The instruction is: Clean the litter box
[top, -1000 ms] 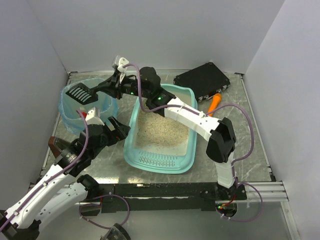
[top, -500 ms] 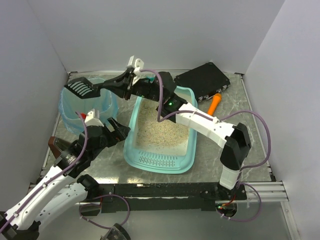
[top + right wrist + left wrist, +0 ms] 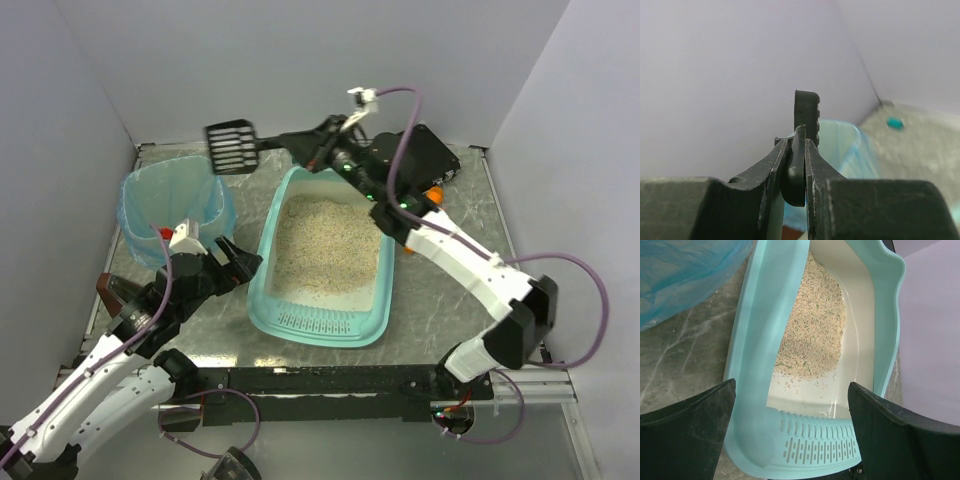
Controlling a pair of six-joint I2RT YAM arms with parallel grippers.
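Holding a black slotted scoop (image 3: pixel 232 147) by its thin handle, the right gripper (image 3: pixel 312 150) sits over the far end of the litter box (image 3: pixel 318 322). In the right wrist view, its ridged fingers (image 3: pixel 771 165) are pressed flat against the handle with no gap. The flat scoop head sits broad side up, just past the far right rim of the bin (image 3: pixel 170 205), which is lined with a crinkled translucent blue bag.

The litter box lies mid-table with its long axis running near to far. It is rounded teal plastic with a smooth cream inner wall and a ribbed slotted lip at the near end. Beige granular litter (image 3: pixel 325 245) is heaped in the middle and far part. The near floor is mostly bare, with stray grains.

The left gripper (image 3: pixel 238 262) is just beside the box's left rim, jaws spread wide and holding nothing. It does not touch the rim.

The table (image 3: pixel 440 300) is grey and marbled, and loose grains show near the bin in the left wrist view.
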